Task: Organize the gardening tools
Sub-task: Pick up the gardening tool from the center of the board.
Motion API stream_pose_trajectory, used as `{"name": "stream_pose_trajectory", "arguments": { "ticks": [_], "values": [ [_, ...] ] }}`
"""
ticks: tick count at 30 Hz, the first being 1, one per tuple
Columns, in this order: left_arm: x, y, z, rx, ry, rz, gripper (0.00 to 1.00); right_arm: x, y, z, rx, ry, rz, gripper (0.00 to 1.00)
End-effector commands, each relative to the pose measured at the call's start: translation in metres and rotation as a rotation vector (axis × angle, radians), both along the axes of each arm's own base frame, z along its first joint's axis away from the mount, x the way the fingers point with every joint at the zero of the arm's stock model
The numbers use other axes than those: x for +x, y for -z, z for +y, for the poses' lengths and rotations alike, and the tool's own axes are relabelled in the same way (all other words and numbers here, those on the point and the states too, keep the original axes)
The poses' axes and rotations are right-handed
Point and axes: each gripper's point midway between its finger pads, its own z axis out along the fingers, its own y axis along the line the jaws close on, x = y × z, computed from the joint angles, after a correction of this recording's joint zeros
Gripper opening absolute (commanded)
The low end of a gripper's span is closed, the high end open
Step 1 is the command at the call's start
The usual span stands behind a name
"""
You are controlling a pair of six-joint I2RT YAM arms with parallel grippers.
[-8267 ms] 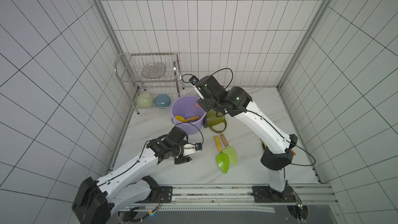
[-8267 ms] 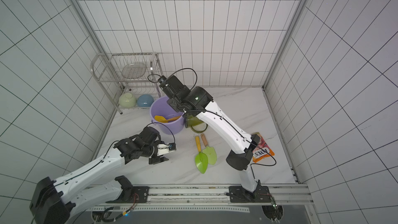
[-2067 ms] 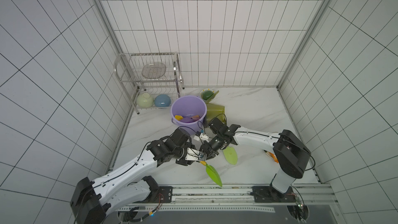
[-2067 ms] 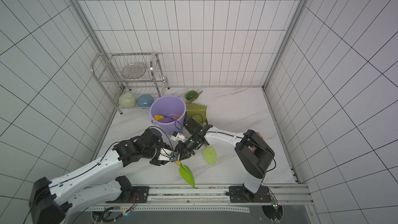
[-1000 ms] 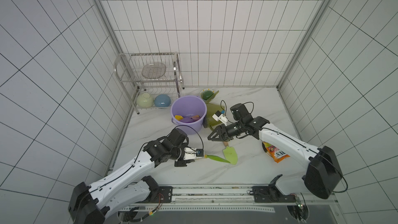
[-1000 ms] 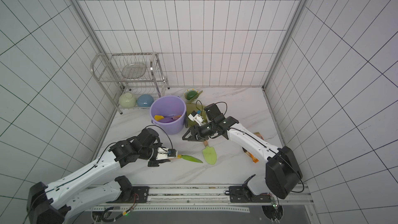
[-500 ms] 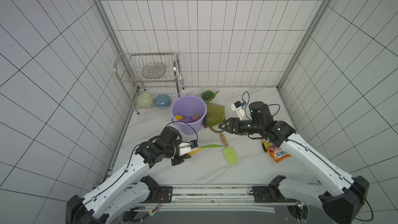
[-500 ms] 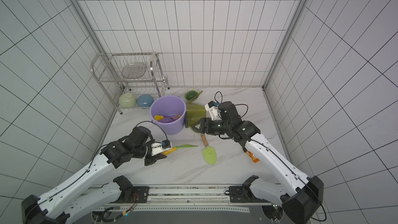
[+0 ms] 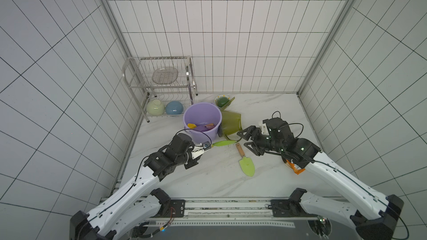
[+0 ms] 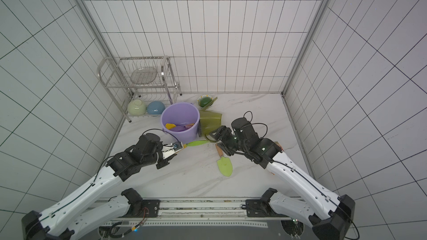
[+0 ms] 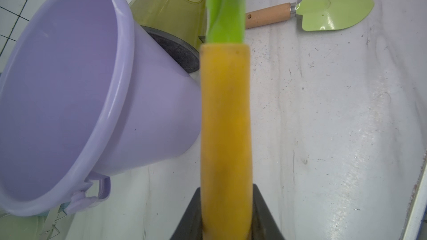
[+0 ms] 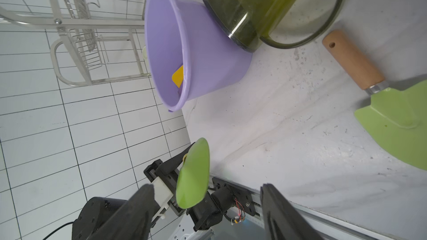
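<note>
The right gripper (image 9: 246, 141) has let go and backed off, fingers (image 12: 277, 211) spread. The left gripper (image 9: 204, 149) alone clenches the green trowel (image 9: 223, 143) beside the bucket (image 9: 184, 117), ready to drop it in.

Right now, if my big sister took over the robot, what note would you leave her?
Left gripper: shut on the bright green trowel by its yellow handle, held near the purple bucket.
Right gripper: open, empty, close to the watering can.
Done: yellow trowel and purple trowel lie in the bucket.
Left: drop in the bright green trowel, then probably the pale green trowel lying on the table. The watering can lies tipped against the bucket.
</note>
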Motion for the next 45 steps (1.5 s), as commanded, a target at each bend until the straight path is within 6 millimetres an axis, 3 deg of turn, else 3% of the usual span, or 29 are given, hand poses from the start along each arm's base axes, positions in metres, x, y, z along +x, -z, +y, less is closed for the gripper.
{"name": "stream_pose_trajectory", "arguments": {
  "ticks": [1, 10, 19, 25, 33, 35, 40, 45],
  "values": [
    [0.008, -0.008, -0.001, -0.002, -0.008, -0.071, 0.07, 0.0, -0.003, 0.015, 0.115, 0.065, 0.113, 0.78],
    [0.013, -0.006, 0.002, 0.037, -0.013, -0.128, 0.07, -0.001, 0.008, 0.033, 0.193, 0.11, 0.197, 0.75],
    [0.016, -0.01, 0.003, 0.028, -0.038, -0.148, 0.07, 0.004, 0.018, 0.049, 0.243, 0.188, 0.21, 0.38],
    [0.016, -0.008, 0.004, 0.036, -0.037, -0.151, 0.07, 0.005, 0.019, 0.058, 0.27, 0.187, 0.211, 0.2],
    [0.015, -0.003, 0.004, 0.045, -0.033, -0.144, 0.09, 0.007, 0.021, 0.054, 0.276, 0.208, 0.202, 0.04],
    [0.014, -0.001, 0.004, 0.049, -0.029, -0.14, 0.12, 0.008, 0.02, 0.052, 0.276, 0.214, 0.192, 0.0],
    [0.007, 0.002, 0.002, 0.051, -0.002, -0.111, 0.32, 0.012, 0.017, 0.039, 0.254, 0.229, 0.143, 0.0],
    [-0.001, 0.006, 0.0, 0.042, 0.029, -0.07, 0.47, 0.02, 0.012, 0.011, 0.167, 0.251, 0.07, 0.0]
  ]
}}
